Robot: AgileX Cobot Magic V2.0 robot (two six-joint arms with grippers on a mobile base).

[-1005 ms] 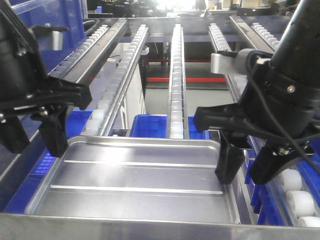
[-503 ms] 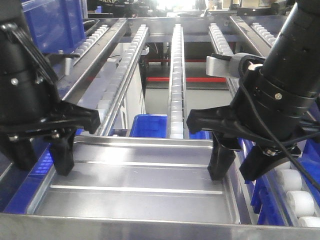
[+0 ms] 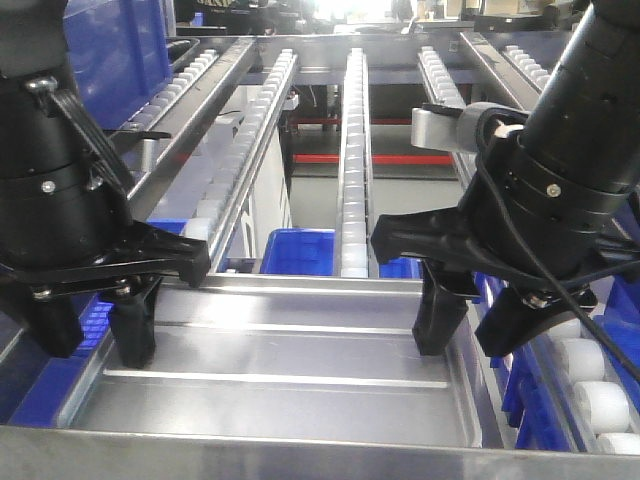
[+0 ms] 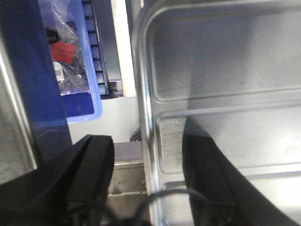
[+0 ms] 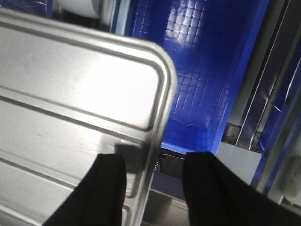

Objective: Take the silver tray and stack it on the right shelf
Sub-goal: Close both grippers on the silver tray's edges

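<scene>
Jaws spread, left gripper [image 3: 95, 330] and right gripper [image 3: 478, 325] each straddle a side rim of the silver tray [image 3: 280, 370]

Left arm [image 3: 50, 190]: black, bulky wrist filling the 9 o'clock side of the front view.
Left gripper [image 3: 92, 335]: at 8 o'clock, both fingers [image 3: 135, 335] pointing down toward 6 o'clock, jaws spread, clamping nothing.
Right arm [image 3: 580, 150]: black, slanting in from 1 o'clock down to 4 o'clock.
Right gripper [image 3: 478, 325]: at 4 o'clock, fingers [image 3: 440, 315] pointing down, jaws apart.
Wrist views: each gripper's two dark fingers rise from the 6 o'clock edge, a wide gap between them.
</scene>
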